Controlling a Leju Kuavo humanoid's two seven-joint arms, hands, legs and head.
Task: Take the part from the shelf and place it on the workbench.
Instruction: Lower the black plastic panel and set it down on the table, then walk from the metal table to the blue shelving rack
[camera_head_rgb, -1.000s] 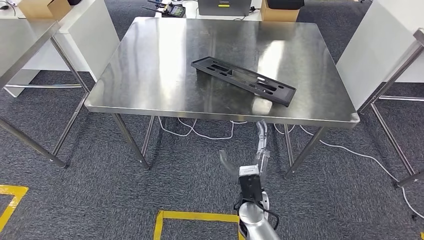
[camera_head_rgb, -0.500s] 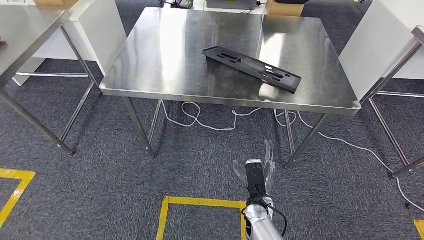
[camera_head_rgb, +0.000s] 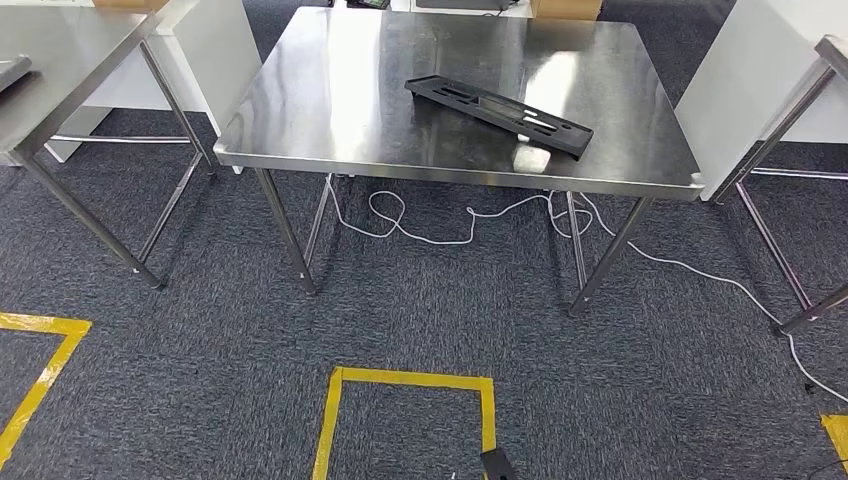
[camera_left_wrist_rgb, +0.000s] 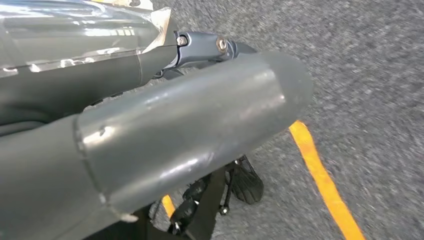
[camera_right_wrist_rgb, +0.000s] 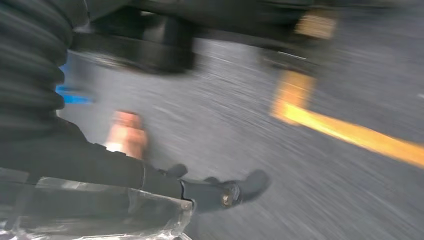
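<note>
**Part resting on the steel bench**

A long black plastic part (camera_head_rgb: 498, 116) lies flat and diagonal on the steel bench (camera_head_rgb: 300, 120), near its front edge. Both hands hang over grey carpet; left hand (camera_left_wrist_rgb: 150, 130) and right hand (camera_right_wrist_rgb: 100, 175) carry nothing visible, finger spread unclear.

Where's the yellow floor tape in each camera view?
Head view: yellow floor tape outlines a square on the grey carpet, in front of the steel table.
Left wrist view: one sharp stripe on the carpet.
Right wrist view: a blurred stripe.
Shared landmark: the grey carpet.
</note>
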